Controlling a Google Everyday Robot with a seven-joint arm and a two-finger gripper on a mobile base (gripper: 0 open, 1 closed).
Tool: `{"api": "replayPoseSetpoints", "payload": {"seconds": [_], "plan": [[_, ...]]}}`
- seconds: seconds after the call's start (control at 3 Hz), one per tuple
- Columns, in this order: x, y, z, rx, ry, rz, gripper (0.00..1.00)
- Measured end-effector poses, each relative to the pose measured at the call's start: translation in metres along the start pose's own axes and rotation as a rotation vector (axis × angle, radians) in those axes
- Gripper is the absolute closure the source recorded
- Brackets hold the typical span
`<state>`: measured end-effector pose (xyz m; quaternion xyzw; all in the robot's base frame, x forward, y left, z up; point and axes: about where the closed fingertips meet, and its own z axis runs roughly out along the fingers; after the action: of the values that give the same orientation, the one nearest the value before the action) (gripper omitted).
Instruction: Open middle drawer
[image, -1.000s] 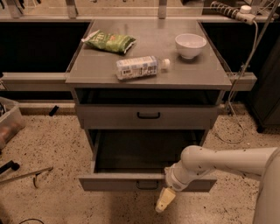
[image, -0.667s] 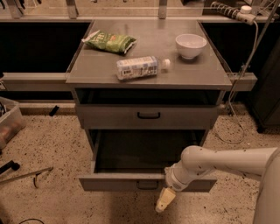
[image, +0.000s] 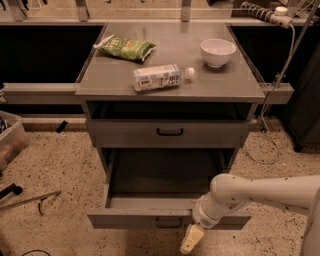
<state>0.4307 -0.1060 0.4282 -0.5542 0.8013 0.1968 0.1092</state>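
Note:
The middle drawer (image: 135, 219) is pulled out at the bottom of the grey cabinet, its wide shallow tray open to view. Its small black loop handle (image: 169, 223) is at the centre of the flat front. Above it, the upper drawer (image: 125, 134) is closed, with its own black handle (image: 170, 132). The lowest drawer is hidden. My gripper (image: 192, 240) is on the white arm (image: 260, 192) that comes in from the right. It hangs just below the front edge of the open drawer, a little right of its handle and apart from it.
On the cabinet top (image: 240, 85) lie a green snack bag (image: 125, 48), a plastic bottle on its side (image: 157, 77) and a white bowl (image: 218, 52). A clear bin (image: 9, 140) and a tool (image: 30, 200) are on the speckled floor at the left. A cable (image: 270, 140) hangs at the right.

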Motion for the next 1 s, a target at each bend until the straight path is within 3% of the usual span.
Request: {"api": "replayPoseSetpoints", "payload": {"seconds": [0.33, 0.67, 1.0], "plan": [[-0.001, -0.004, 0.001, -0.01, -0.036, 0.032, 0.0], [0.012, 0.013, 0.004, -0.033, -0.04, 0.111, 0.0], [0.016, 0.02, 0.001, -0.033, -0.043, 0.145, 0.0]]}}
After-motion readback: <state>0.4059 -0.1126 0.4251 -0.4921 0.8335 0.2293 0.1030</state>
